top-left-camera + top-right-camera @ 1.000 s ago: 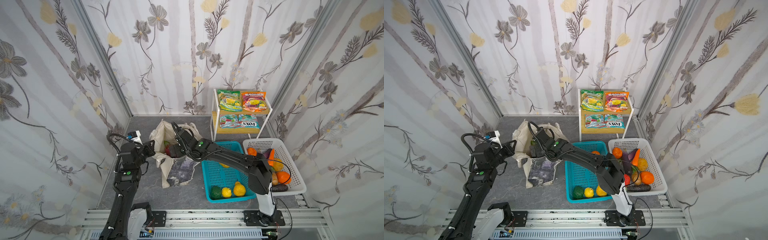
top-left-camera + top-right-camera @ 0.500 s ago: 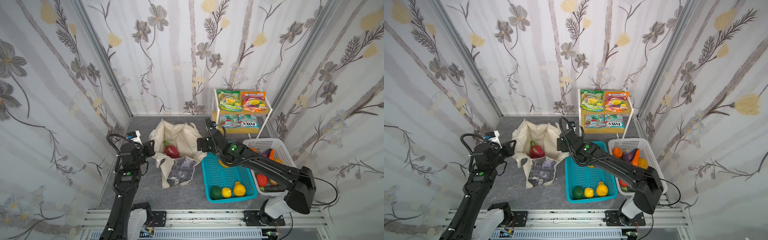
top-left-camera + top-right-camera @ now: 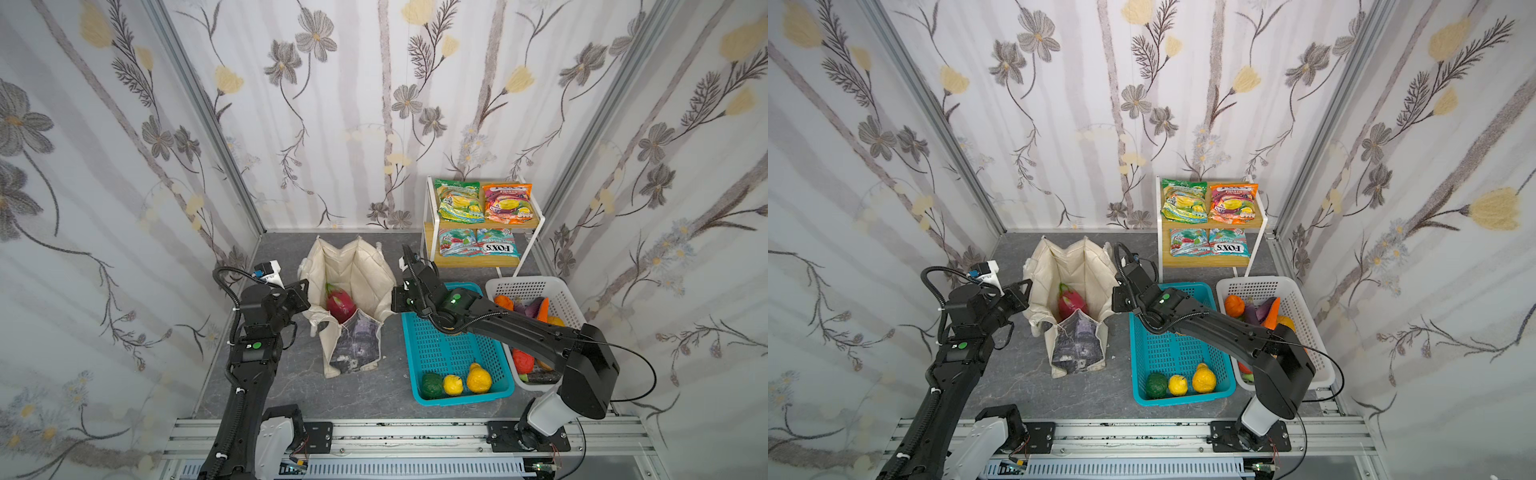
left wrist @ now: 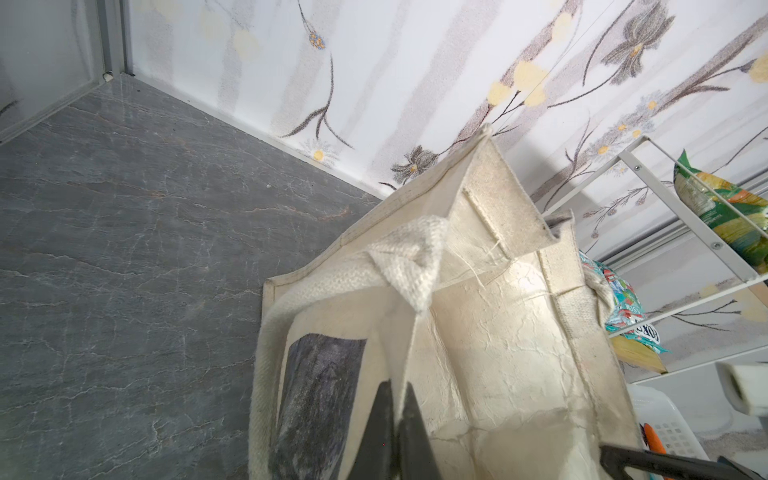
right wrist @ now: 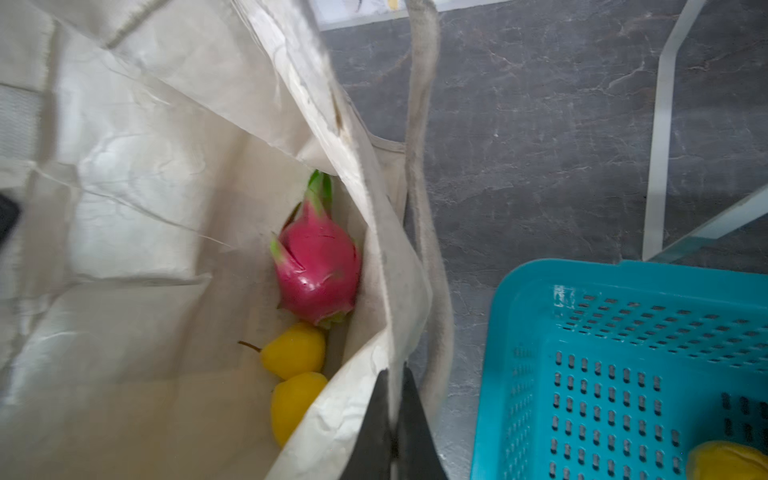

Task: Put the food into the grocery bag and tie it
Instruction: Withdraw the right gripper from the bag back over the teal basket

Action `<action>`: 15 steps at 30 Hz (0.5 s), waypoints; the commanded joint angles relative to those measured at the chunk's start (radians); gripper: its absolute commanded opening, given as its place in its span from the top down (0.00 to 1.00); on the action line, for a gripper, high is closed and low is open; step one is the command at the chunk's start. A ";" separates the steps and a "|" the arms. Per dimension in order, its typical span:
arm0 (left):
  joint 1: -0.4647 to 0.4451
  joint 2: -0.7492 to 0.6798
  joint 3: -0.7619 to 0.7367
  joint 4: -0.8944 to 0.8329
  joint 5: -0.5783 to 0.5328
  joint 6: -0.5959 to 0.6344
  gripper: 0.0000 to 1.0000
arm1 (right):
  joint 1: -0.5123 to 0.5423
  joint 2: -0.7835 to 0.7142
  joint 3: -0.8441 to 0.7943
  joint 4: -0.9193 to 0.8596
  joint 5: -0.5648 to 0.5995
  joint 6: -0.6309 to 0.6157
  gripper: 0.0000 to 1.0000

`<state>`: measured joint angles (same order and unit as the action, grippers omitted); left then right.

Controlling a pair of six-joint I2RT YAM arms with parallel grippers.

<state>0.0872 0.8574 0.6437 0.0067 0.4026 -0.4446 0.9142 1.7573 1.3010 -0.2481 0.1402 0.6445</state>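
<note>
Floral wallpaper is closing in a grey tabletop [image 3: 291, 386] in both top views, where the grocery bag [image 3: 353, 266] is standing open with a dragon fruit [image 3: 340, 305] lying inside. The left tool [image 3: 305, 291] is meeting its left rim and the right tool [image 3: 395, 300] its right rim, beside the teal basket [image 3: 453, 287]. More fruit is waiting there and in the white basket [image 3: 523, 284], snack packets [image 3: 459, 199] on the shelf [image 3: 478, 261]. From the left wrist, the left tool's jaws are pressing shut on the bag's edge. From the right wrist, the right tool's jaws are lying flat together, seemingly pinching the rim just beside a loop handle [image 5: 419, 166], two yellow fruits [image 5: 295, 351] next to the dragon fruit. Spreading the mouth is probably going best with both rims drawn apart gently, level, without tipping the bag
</note>
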 commanded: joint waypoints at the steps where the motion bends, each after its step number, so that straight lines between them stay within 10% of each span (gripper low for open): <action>1: -0.028 0.013 0.052 0.041 0.043 -0.060 1.00 | 0.017 -0.019 0.041 0.065 -0.010 0.001 1.00; 15: 0.028 -0.035 0.174 -0.053 -0.180 -0.023 1.00 | -0.086 -0.267 -0.212 0.141 -0.012 0.038 1.00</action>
<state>0.1020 0.8387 0.8059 -0.0662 0.2916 -0.4889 0.8413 1.5223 1.1252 -0.1608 0.1055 0.6651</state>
